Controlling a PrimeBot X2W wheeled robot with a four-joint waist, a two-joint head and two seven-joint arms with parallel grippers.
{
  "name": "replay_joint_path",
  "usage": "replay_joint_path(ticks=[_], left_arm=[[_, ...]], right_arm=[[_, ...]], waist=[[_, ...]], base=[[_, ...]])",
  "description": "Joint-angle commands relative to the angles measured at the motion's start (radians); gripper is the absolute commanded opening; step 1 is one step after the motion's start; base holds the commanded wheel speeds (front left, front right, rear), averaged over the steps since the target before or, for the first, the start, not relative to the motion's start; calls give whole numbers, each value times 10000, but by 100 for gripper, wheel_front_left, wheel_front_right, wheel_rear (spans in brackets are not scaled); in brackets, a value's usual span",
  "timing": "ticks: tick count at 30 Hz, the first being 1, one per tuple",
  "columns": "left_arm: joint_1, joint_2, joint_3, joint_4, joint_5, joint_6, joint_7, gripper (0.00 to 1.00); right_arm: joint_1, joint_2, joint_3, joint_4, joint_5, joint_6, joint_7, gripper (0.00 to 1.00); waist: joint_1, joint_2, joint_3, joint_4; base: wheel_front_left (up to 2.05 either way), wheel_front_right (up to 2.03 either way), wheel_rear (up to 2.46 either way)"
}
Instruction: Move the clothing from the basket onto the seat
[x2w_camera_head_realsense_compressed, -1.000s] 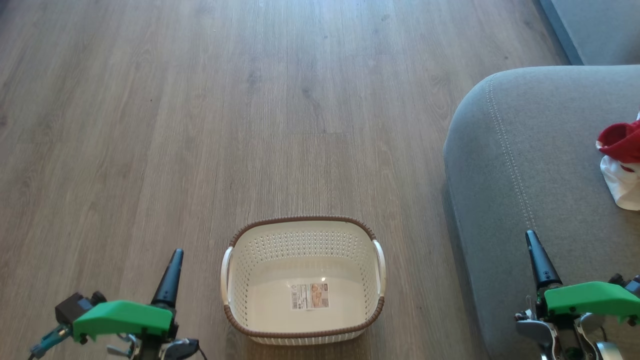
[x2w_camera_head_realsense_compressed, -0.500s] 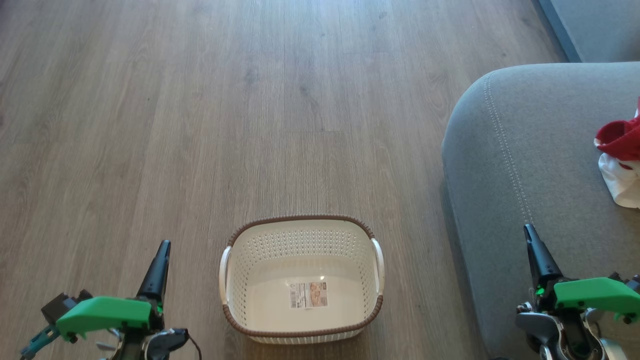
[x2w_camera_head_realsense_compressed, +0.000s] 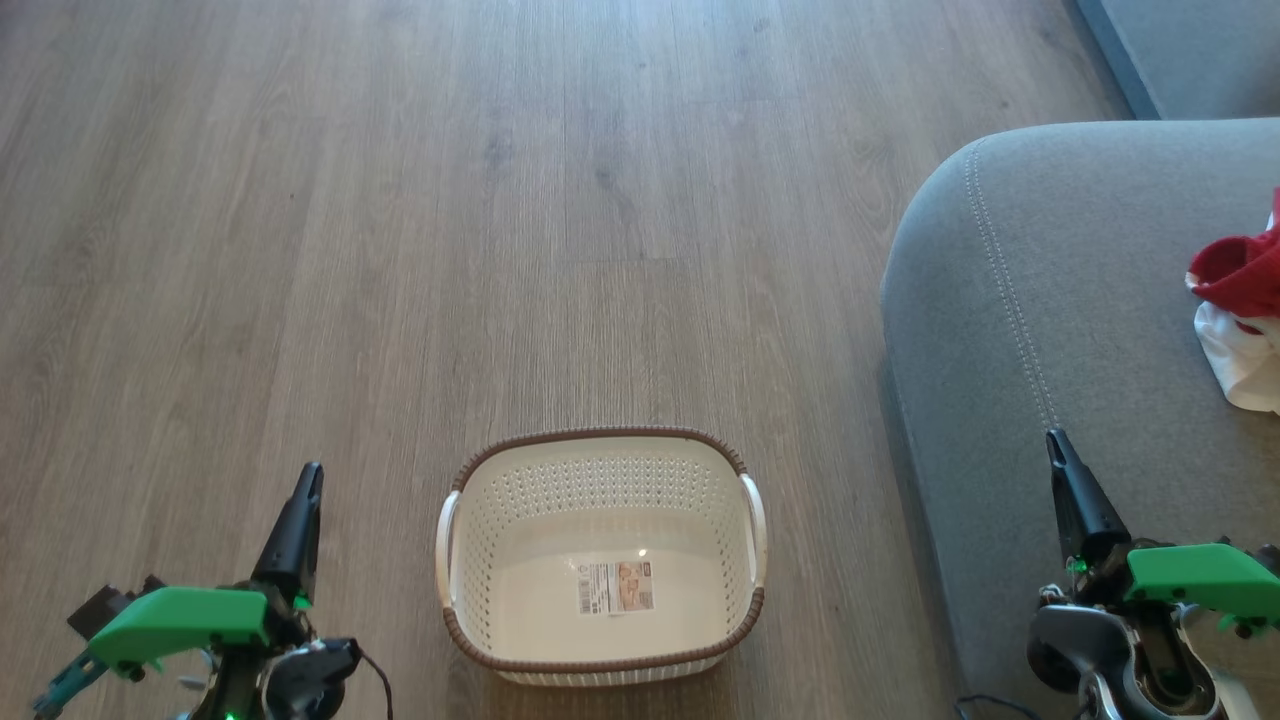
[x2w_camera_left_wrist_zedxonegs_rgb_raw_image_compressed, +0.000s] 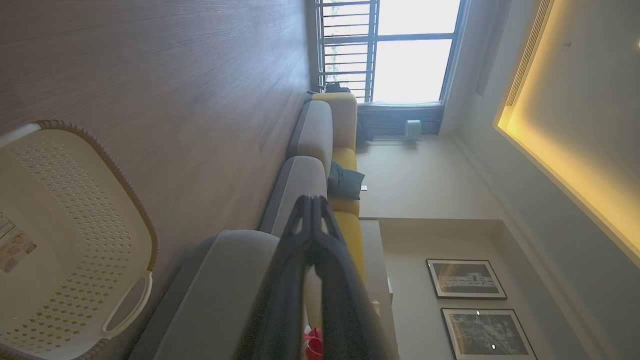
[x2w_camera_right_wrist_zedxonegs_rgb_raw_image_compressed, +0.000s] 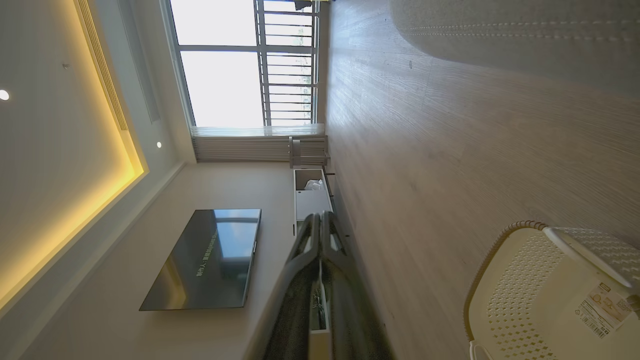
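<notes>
The cream basket (x2w_camera_head_realsense_compressed: 600, 435) with its brown rim stands on the floor at bottom centre, holding nothing but a paper label. The red and white clothing (x2w_camera_head_realsense_compressed: 1240, 300) lies on the grey seat (x2w_camera_head_realsense_compressed: 1080, 300) at the right edge. My left gripper (x2w_camera_head_realsense_compressed: 305, 480) hangs shut and empty to the left of the basket. Over the seat's front corner my right gripper (x2w_camera_head_realsense_compressed: 1055, 445) is shut and empty too. In the left wrist view the left gripper (x2w_camera_left_wrist_zedxonegs_rgb_raw_image_compressed: 311, 200) points past the basket (x2w_camera_left_wrist_zedxonegs_rgb_raw_image_compressed: 75, 200) toward the seat (x2w_camera_left_wrist_zedxonegs_rgb_raw_image_compressed: 220, 290). The right wrist view has the right gripper (x2w_camera_right_wrist_zedxonegs_rgb_raw_image_compressed: 320, 216), basket (x2w_camera_right_wrist_zedxonegs_rgb_raw_image_compressed: 525, 280) and seat (x2w_camera_right_wrist_zedxonegs_rgb_raw_image_compressed: 500, 40).
Wooden floor (x2w_camera_head_realsense_compressed: 500, 200) stretches ahead and to the left. Another grey upholstered piece (x2w_camera_head_realsense_compressed: 1180, 50) sits at the top right. More grey and yellow sofa sections (x2w_camera_left_wrist_zedxonegs_rgb_raw_image_compressed: 330, 130) run toward a window. A wall television (x2w_camera_right_wrist_zedxonegs_rgb_raw_image_compressed: 205, 260) and low cabinet (x2w_camera_right_wrist_zedxonegs_rgb_raw_image_compressed: 310, 195) stand across the room.
The left gripper has drifted left and the right one a little to the right, both staying shut. The whole picture has shifted slightly. Basket and clothing lie as before.
</notes>
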Motion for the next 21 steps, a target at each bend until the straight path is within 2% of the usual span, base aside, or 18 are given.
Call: replay_joint_path(ticks=[1, 21], left_arm=[[-585, 88, 429, -297, -96, -94, 58, 0], [-591, 38, 500, -293, -37, -94, 115, 0]], right_arm=[[-505, -145, 173, -367, 111, 6, 55, 0], [-505, -145, 173, -367, 111, 6, 55, 0]], waist=[[0, 0, -1, 1], [0, 0, -1, 1]], base=[[0, 0, 0], [0, 0, 0]])
